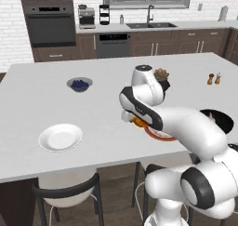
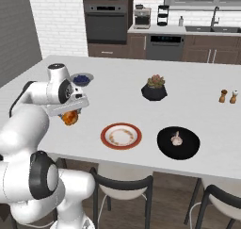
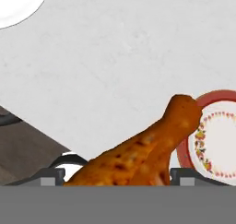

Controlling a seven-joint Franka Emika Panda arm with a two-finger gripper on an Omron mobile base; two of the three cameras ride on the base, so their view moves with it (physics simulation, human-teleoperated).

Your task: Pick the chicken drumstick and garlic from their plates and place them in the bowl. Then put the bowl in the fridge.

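The gripper [image 2: 70, 114] is clamped on the chicken drumstick [image 3: 138, 154], holding it in the air above the counter [image 2: 122, 101]. The hand view shows the drumstick's long axis running away from the fingers, narrow end farthest out and pointing toward the red-rimmed plate [image 3: 216, 131]; the right base view shows just an orange lump under the hand, and in the left base view the arm covers most of it. Just beyond the drumstick's tip lies the red-rimmed plate, empty. Past that plate, farther from the gripper, the black bowl [image 2: 186, 150] holds the garlic [image 2: 177, 139]. The white plate [image 1: 60, 137] sits well off on the gripper's other side. No readable writing appears anywhere.
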